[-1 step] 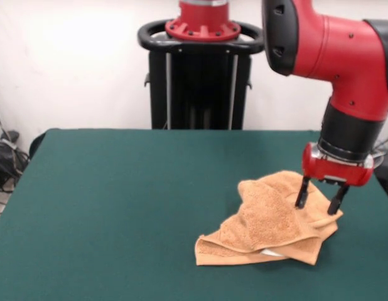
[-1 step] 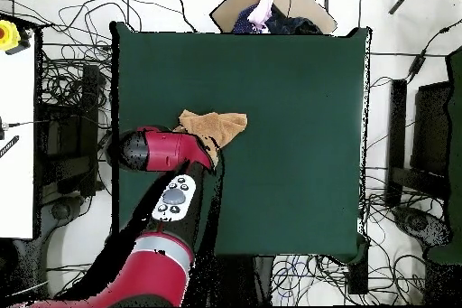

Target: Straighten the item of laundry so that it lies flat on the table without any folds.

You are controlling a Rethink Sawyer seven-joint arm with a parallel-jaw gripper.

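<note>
Front view is showing the gripper point(image 1: 320, 200) lowering onto the crumpled towel point(image 1: 269, 219) on the table, fingers point(image 1: 302, 193) spread apart, likely readying to pinch a fold and draw it flat.

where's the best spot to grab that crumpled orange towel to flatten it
Probably the loose corner of the orange-tan terry-cloth towel nearest the front camera, taken from above. It lies flat on the dark green felt table, clear of the bunched folds beneath the open claw.
</note>
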